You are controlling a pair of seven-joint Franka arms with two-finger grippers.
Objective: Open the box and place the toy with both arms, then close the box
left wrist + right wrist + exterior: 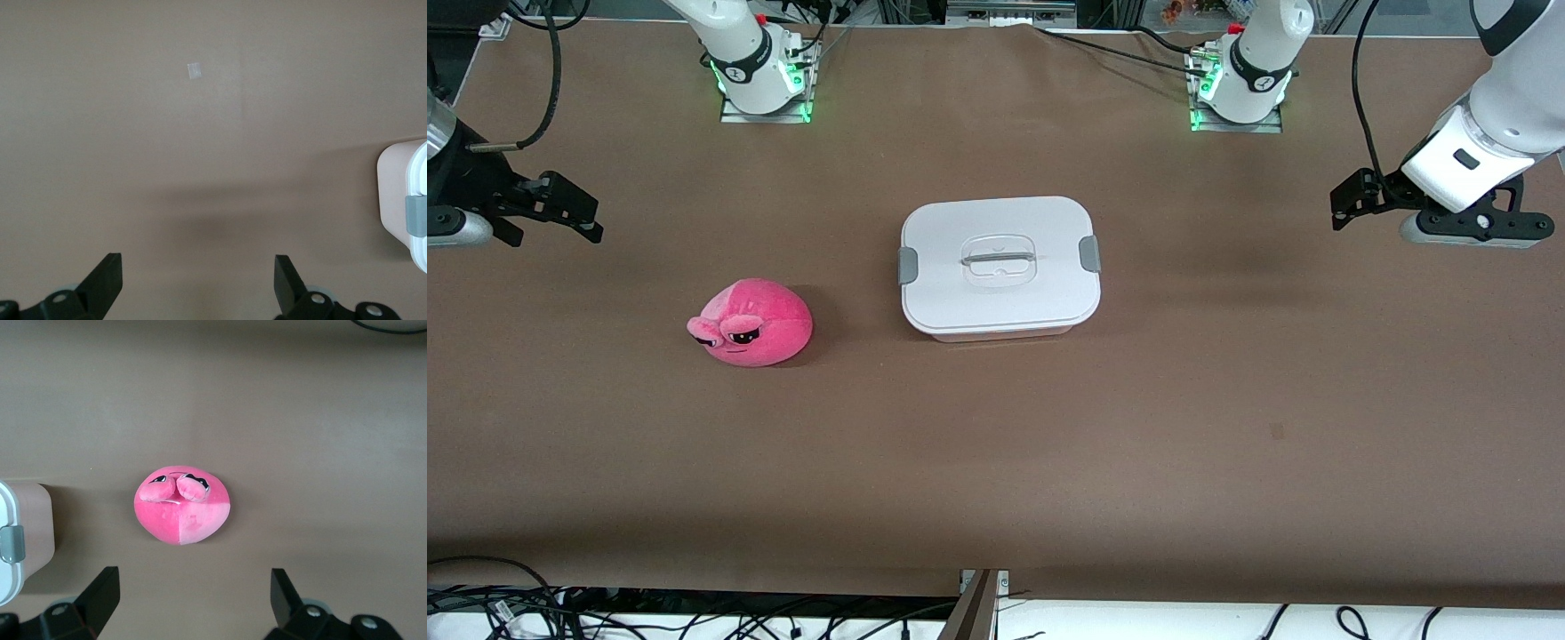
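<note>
The box (1000, 265) stands shut in the middle of the table, its white lid on, with a grey clip at each end and a recessed handle. Its edge shows in the left wrist view (407, 200) and the right wrist view (20, 537). The pink plush toy (751, 322) lies on the table toward the right arm's end, a little nearer the front camera than the box; it also shows in the right wrist view (182, 505). My left gripper (1347, 203) hangs open and empty above the table at the left arm's end. My right gripper (574, 213) hangs open and empty above the right arm's end.
The brown table top (1049, 444) spreads wide around both things. The arm bases (760, 76) (1240, 84) stand along the table's edge farthest from the front camera. A small pale square mark (194, 71) lies on the table in the left wrist view.
</note>
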